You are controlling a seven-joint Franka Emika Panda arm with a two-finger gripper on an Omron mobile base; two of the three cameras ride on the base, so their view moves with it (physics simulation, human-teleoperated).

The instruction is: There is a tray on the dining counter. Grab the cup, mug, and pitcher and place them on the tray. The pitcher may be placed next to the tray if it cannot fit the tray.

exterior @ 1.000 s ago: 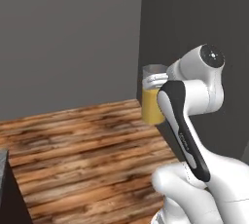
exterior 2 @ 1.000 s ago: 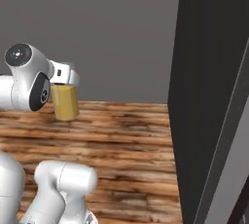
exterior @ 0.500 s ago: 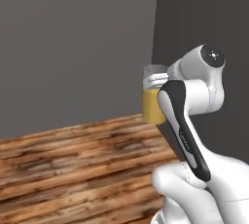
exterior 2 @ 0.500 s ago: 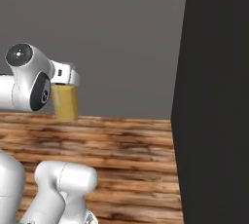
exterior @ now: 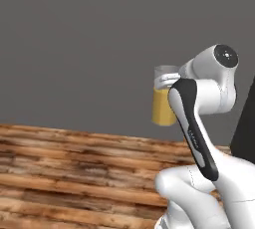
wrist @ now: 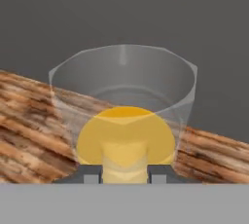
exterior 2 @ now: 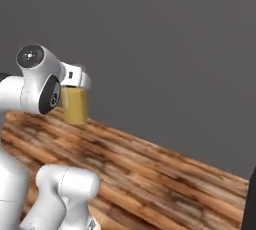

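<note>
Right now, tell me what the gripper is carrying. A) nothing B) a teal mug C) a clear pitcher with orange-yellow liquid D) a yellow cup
C: the gripper is shut on the clear pitcher, its lower part filled with orange-yellow liquid, held up above the wooden floor.

The pitcher (exterior: 163,102) is a tall clear glass cylinder with orange-yellow liquid filling its lower part and an empty transparent upper section. It stands upright in mid-air, well above the wooden floor. In the right base view the pitcher (exterior 2: 75,103) appears as an amber column with its glass top partly hidden. In the hand view the pitcher (wrist: 124,116) is seen from above through its open rim, liquid level.
</note>
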